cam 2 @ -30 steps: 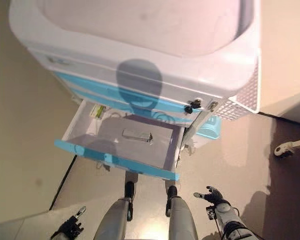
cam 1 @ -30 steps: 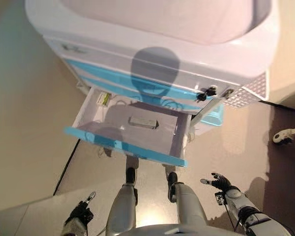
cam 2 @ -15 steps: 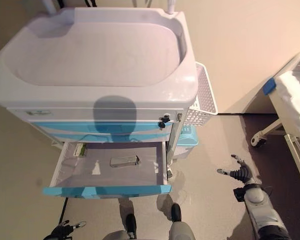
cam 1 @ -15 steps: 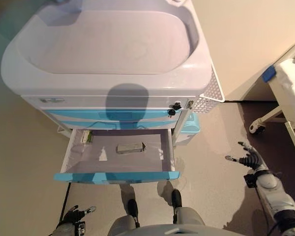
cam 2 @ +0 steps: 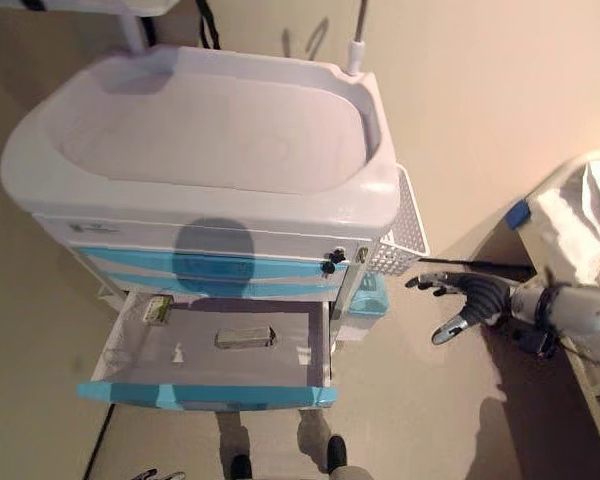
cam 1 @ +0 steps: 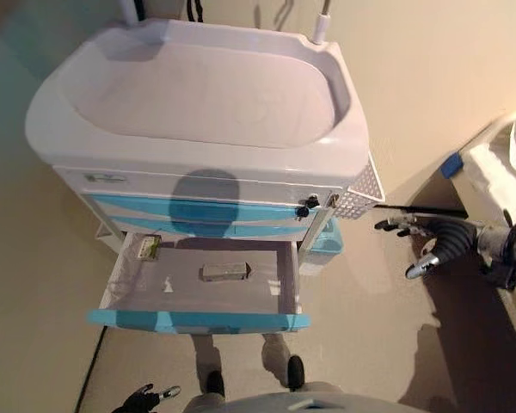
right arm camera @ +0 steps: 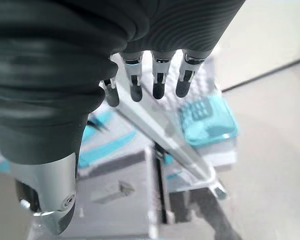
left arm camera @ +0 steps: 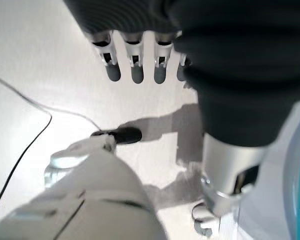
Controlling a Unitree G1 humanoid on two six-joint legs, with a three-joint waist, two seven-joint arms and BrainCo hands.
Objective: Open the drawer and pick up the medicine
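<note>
Blue-fronted drawer [cam 1: 198, 320]: pulled out; one grey medicine box [cam 1: 224, 272], one small packet [cam 1: 148, 248] in corner.
Mesh basket [cam 2: 405, 222]: between cart [cam 1: 198, 120] and right robot hand [cam 2: 470, 300].
Right robot hand: fingers spread, empty.
Left robot hand [left arm camera: 140, 55]: fingers straight, empty.

A pale beige floor [cam 2: 40, 300] spreads under everything, meeting a plain cream wall [cam 2: 480, 90] behind; a thin dark line [cam 2: 475, 263] runs along the base of that wall; at the far right stands a bed [cam 2: 580, 230] with white bedding and a blue corner piece [cam 2: 518, 212]; soft shadows darken the floor below it.
</note>
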